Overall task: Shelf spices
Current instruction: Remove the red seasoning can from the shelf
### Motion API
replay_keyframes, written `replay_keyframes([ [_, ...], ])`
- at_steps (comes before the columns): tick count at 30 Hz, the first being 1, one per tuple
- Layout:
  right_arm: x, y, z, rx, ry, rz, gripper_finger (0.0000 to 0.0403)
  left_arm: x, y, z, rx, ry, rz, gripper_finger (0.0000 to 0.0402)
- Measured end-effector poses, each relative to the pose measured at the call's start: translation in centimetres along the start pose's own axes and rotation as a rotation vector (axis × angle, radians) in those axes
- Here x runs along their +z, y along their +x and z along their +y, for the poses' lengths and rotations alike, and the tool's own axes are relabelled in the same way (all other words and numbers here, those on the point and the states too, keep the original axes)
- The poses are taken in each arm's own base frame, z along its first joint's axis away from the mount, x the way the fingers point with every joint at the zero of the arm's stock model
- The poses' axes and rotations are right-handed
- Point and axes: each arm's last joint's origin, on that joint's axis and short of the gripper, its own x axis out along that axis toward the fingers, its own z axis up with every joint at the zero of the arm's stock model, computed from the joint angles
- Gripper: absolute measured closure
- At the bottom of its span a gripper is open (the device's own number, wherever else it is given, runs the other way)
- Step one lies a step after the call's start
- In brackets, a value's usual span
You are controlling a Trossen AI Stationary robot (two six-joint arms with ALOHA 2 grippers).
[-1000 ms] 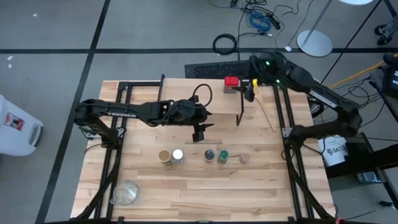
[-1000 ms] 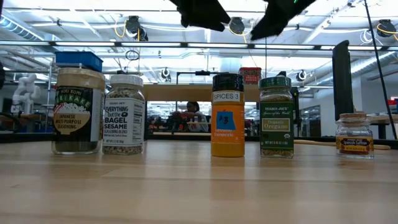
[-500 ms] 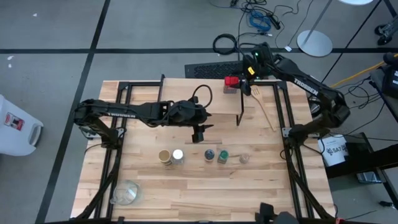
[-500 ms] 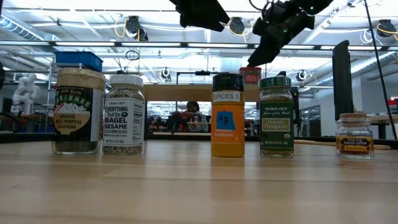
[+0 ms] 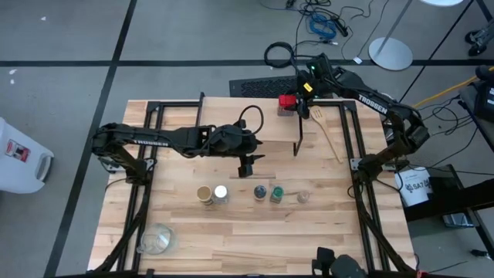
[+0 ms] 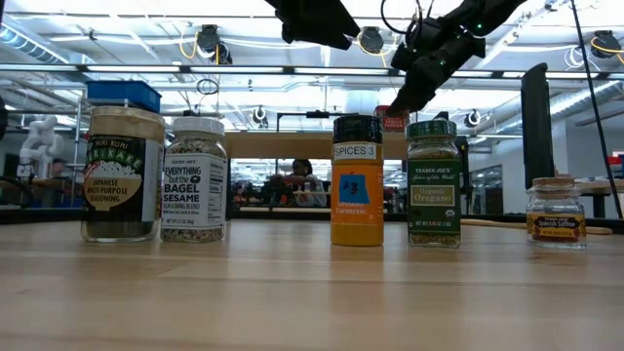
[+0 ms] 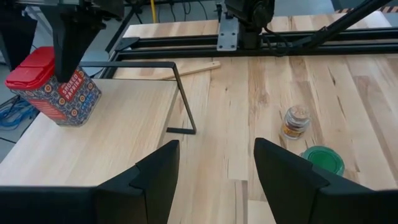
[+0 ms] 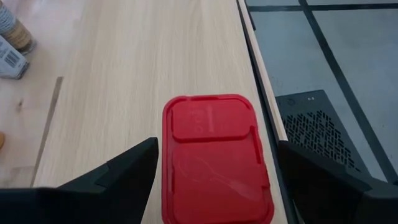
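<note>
A wooden table (image 5: 231, 232) seen from above, with 2 dark robot arms reaching over it.

The right gripper (image 8: 214, 180) hangs directly over a red square spice tin (image 5: 287, 101), its fingers spread wide on either side of the red lid without touching it. The tin stands on the shelf (image 5: 272, 123), a low riser with a light plank top on thin black legs, at the far corner nearest the right arm.

The left gripper (image 5: 246, 164) hovers above the middle of the table, just in front of the shelf, with its fingers partly apart and nothing between them.

5 spice jars stand upright in a loose row on the table in front of the shelf. From left to right in the level view: a tan-lidded seasoning jar (image 6: 122, 174) just beside a white-lidded sesame bagel blend jar (image 6: 194, 179), then a black-lidded orange turmeric jar (image 6: 357, 180), a green-lidded oregano jar (image 6: 434, 182), and, further right, a small cork-topped saffron jar (image 6: 556, 211).

A wooden spoon (image 5: 327, 133) lies on the table right of the shelf. A clear glass bowl (image 5: 157, 239) sits near the front left corner.
</note>
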Motion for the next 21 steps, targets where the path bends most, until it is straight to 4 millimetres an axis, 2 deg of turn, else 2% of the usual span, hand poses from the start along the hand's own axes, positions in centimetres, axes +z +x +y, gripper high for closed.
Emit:
replay_keyframes([
  [13,-0.55,0.01,0.45,0.037,0.041,0.057,0.0096,0.0,0.0,0.0,0.0,0.0,0.0,0.0187],
  [21,-0.6,0.01,0.48,0.038,0.071,0.062,0.0197,0.0,0.0,0.0,0.0,0.0,0.0,0.0187],
])
